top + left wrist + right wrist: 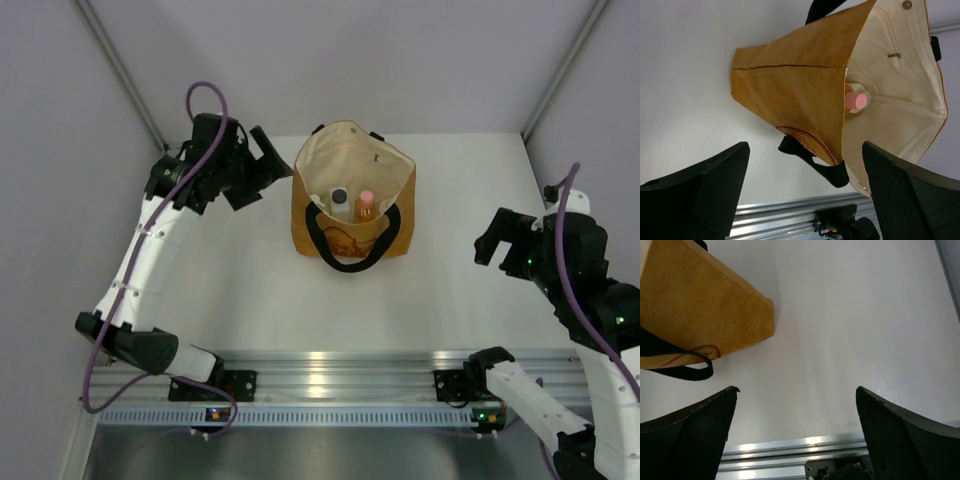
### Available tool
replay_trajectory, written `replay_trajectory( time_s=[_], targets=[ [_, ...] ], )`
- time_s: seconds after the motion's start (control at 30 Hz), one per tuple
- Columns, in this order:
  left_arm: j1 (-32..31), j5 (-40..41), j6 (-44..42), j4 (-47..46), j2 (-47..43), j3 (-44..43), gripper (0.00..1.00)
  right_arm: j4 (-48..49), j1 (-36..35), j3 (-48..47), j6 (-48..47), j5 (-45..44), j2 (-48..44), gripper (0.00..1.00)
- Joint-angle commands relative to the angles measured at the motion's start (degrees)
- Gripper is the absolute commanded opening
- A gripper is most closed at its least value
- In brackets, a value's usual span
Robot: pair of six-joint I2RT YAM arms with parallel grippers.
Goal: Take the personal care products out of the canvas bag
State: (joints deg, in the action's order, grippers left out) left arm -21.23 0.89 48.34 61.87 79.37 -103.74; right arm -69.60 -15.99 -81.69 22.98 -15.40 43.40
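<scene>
Clearly, canvas bag [352,205] stood upright on counter [250,290], middle, toward far edge, mouth open. Pink-capped orange bottle [366,203] and dark-capped white bottle [339,200] showed inside; another white product partly seen at left. Left end effector [262,170] hung just beside bag's left rim, fingers apart, empty. Right end effector [492,238], fingers apart, sat near right edge. Best approach, judged: descend through mouth, clear of black handles [352,264], pinch bottle below cap.

White tabletop [250,290] boxed by pale grey walls [60,100].
An aluminium rail [330,365] along the near edge catches bright glints.
</scene>
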Motion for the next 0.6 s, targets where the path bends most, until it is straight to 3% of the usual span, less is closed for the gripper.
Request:
replay_trajectory(
  time_s=[0.0,0.13,0.3,0.57],
  targets=[
    [-1.1,-9.9,2.9,-7.5,3.1,-0.8,0.98,3.2,-0.7,3.3,-0.8,3.4,0.6,0.99],
    [-3.5,-10.2,3.8,-14.3,5.0,-1.2,0.94,4.0,-0.7,7.2,-0.5,7.5,0.5,0.99],
    [-7.8,-5.7,5.0,-14.2,6.6,0.6,0.64,4.3,-0.8,8.7,0.4,8.2,0.0,0.99],
    [-8.4,-2.0,5.4,-14.1,2.5,8.9,0.54,4.3,-0.7,-0.3,0.1,11.4,3.4,0.99]
  ],
)
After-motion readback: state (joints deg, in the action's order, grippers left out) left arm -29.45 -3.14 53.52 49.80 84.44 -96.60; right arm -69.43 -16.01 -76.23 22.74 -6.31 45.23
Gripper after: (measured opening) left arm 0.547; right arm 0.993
